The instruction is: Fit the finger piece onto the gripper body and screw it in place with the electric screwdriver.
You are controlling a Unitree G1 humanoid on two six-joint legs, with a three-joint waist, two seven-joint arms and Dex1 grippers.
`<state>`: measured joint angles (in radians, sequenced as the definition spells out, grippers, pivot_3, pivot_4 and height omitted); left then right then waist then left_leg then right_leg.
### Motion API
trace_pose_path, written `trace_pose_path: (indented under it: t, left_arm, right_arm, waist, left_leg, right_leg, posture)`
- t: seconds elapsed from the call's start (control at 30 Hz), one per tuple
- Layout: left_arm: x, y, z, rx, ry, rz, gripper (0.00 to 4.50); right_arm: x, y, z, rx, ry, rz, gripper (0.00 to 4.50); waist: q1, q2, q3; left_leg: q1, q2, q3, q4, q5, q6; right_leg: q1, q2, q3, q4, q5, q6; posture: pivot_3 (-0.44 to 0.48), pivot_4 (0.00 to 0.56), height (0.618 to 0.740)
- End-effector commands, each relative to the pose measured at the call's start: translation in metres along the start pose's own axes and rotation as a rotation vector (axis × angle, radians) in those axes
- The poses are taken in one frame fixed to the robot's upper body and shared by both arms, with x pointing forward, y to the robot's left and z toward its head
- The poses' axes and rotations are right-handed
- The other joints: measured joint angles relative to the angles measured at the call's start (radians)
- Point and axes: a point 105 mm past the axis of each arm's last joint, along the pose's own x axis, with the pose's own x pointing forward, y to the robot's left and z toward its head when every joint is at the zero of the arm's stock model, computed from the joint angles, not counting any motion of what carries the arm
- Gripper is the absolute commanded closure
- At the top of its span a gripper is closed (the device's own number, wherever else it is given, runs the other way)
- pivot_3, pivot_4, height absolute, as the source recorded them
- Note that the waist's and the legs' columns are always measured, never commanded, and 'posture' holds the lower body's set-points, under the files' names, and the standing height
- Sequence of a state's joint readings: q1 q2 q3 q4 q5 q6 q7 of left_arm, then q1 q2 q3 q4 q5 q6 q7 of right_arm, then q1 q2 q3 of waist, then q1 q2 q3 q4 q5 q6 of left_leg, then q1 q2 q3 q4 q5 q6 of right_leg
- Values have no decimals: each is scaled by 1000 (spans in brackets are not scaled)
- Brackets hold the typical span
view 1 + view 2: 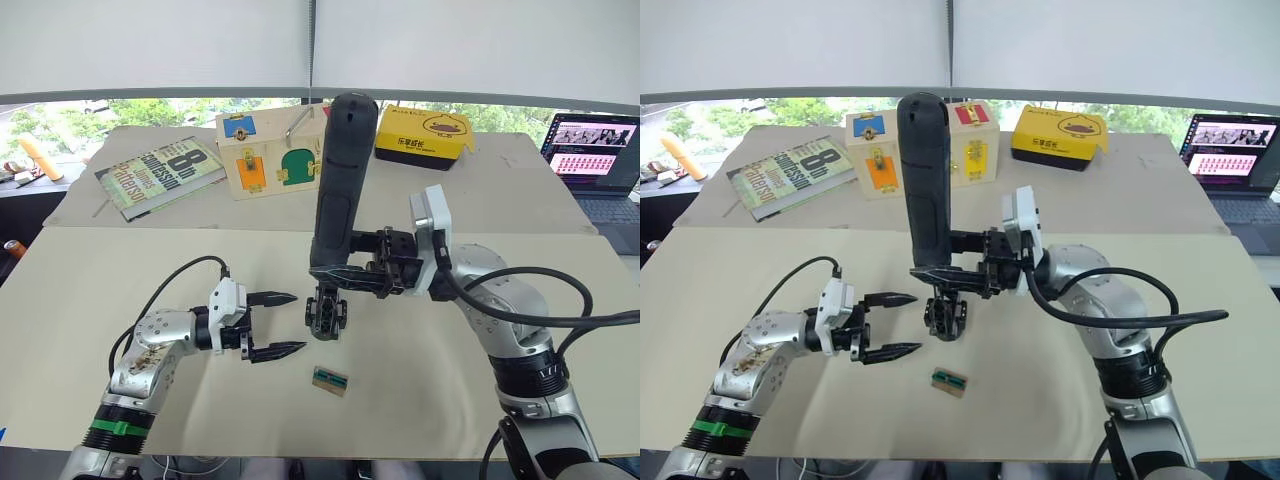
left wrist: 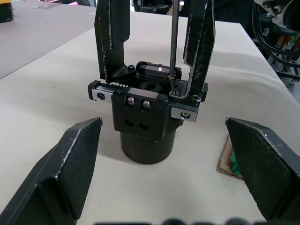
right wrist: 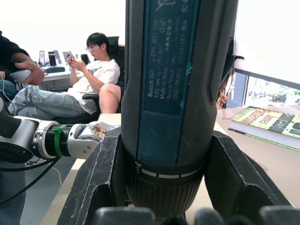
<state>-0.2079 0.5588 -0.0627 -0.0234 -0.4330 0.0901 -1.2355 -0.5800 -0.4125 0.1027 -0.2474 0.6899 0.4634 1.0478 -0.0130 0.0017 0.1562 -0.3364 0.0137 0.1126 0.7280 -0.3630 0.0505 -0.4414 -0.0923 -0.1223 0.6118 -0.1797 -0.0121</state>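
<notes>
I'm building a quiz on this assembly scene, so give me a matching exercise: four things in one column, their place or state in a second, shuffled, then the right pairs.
Things:
1. electric screwdriver
2. gripper body
3. left gripper
4. small green-and-tan rectangle

Place or state:
A. open, holding nothing, beside the gripper body
B. lying flat on the table, nearer the robot than the gripper body
C. held upright in the right gripper
D. standing on the table with the metal bit reaching down to its top

Pairs: 1-C, 2-D, 3-A, 4-B
</notes>
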Motion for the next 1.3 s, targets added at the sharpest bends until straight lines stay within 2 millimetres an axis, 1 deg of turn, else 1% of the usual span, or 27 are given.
trace_pose_path:
  t: [0.03, 0.37, 0.73, 0.93, 1.07, 1.3]
  left_arm:
    - [1, -2, 3, 22, -15, -6, 0]
    - [3, 0, -1, 23, -16, 13, 0]
    - [5, 2, -4, 26, -4, 26, 0]
    - [10, 8, -20, 15, 73, 49, 0]
    - [16, 8, -22, 16, 71, 24, 0]
    - [38, 11, -27, -15, 75, -31, 0]
  right_arm:
    - [0, 2, 15, -65, -44, 9, 2578]
    - [0, 8, 9, -58, -7, 42, 2578]
    - [0, 10, 8, -63, -1, 44, 2578]
    - [0, 9, 8, -67, 0, 41, 2578]
    - [-1, 8, 9, -73, 2, 37, 2578]
    - [-1, 6, 9, -77, 9, 30, 2578]
  waist:
    - [0, 0, 0]
    - [0, 0, 0]
    - [0, 0, 0]
    - [1, 0, 0]
    - [1, 0, 0]
    - [1, 0, 0]
  left_leg:
    - [0, 0, 0, 0, 0, 0]
    - [0, 0, 0, 0, 0, 0]
    - [0, 0, 0, 0, 0, 0]
    - [0, 0, 0, 0, 0, 0]
    - [0, 0, 0, 0, 0, 0]
    - [0, -1, 0, 0, 0, 0]
  right_leg:
    - [0, 0, 0, 0, 0, 0]
    - [0, 0, 0, 0, 0, 0]
    - [0, 0, 0, 0, 0, 0]
    - [0, 0, 0, 0, 0, 0]
    - [0, 0, 0, 0, 0, 0]
    - [1, 0, 0, 0, 0, 0]
  posture:
    - [0, 150, 740]
    - [0, 150, 740]
    - [0, 150, 740]
    - [0, 150, 740]
    - [0, 150, 740]
    - [0, 150, 740]
